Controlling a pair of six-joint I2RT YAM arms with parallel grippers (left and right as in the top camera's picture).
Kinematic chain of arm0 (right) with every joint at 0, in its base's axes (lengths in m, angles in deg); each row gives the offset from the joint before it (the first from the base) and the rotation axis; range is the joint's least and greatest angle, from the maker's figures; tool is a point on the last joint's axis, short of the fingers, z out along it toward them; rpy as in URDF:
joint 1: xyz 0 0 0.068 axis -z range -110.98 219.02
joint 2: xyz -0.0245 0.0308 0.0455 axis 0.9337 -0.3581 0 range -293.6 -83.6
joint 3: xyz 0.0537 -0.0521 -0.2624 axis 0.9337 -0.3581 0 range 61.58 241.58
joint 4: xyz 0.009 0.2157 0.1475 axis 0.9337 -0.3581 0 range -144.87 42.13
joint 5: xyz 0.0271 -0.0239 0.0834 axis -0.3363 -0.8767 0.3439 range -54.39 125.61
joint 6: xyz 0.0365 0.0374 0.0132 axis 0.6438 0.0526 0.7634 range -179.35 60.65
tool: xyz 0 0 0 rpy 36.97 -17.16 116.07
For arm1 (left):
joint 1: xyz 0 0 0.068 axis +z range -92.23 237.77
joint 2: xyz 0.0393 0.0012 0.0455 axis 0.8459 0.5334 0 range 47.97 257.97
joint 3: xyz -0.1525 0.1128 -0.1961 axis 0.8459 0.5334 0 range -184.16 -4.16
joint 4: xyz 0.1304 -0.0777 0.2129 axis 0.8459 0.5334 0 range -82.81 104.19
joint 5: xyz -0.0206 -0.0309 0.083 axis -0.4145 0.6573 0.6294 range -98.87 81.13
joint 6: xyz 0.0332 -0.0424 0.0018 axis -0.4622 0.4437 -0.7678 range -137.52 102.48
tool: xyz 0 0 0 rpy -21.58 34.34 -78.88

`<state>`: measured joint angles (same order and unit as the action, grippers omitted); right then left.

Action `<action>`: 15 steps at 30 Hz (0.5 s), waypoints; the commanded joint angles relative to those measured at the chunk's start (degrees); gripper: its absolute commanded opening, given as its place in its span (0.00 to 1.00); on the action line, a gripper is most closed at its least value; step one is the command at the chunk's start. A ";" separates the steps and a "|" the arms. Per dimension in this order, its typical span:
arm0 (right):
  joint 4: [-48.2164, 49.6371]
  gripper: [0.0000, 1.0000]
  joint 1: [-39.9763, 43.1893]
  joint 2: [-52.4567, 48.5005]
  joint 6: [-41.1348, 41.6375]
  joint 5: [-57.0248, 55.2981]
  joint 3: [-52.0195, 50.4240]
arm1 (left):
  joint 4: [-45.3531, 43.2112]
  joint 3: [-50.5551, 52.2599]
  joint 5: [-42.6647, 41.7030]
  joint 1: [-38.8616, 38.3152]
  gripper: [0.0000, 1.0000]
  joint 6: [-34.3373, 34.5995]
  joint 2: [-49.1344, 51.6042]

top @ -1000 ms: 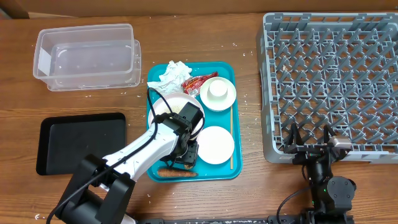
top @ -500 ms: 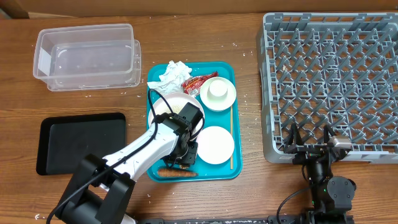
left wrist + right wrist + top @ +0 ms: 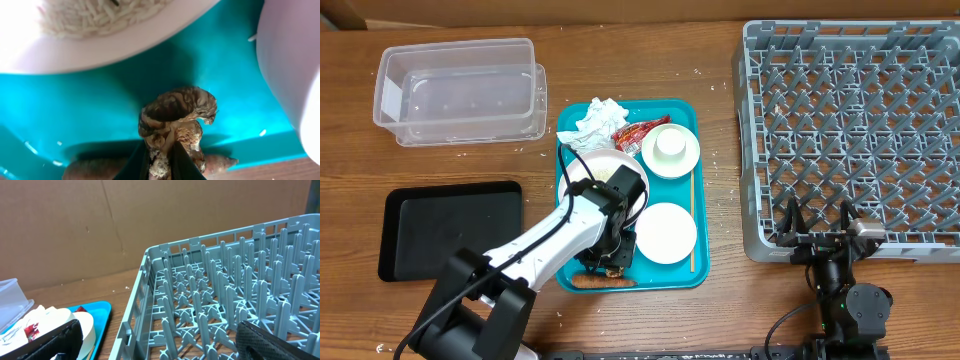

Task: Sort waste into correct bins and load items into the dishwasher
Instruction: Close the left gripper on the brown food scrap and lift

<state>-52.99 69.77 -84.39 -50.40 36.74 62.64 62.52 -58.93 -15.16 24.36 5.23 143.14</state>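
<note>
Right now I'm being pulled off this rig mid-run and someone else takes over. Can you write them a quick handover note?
Left pincer: shut on the brown food lump, down at the teal tray, next to the carrot.
Right pincer: open, empty, at the near edge of the dish rack.
Done: nothing sorted yet. The clear tub, black tray and rack hold nothing.
Left: bin the lump, carrot, napkin, red wrapper and rice. Then rack the rice bowl, cup and round white dish, all on the teal tray.
</note>
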 commanded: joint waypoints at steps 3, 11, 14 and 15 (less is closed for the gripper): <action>0.42 1.00 0.07 0.63 -0.24 0.04 -0.61 | 3.50 -5.18 -0.76 -0.33 0.04 0.42 0.55; 0.42 1.00 0.07 0.63 -0.24 0.07 -0.61 | 11.78 -13.42 2.27 0.50 0.06 0.61 0.35; 0.42 1.00 0.07 0.63 -0.24 0.07 -0.61 | 15.41 -17.90 2.43 2.67 0.06 0.57 0.31; 0.42 1.00 0.07 0.63 -0.24 0.07 -0.61 | 16.13 -19.19 2.40 3.48 0.06 0.57 0.31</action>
<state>-52.99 69.77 -84.39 -50.40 36.74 62.64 77.45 -73.70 -14.09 25.61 5.23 143.23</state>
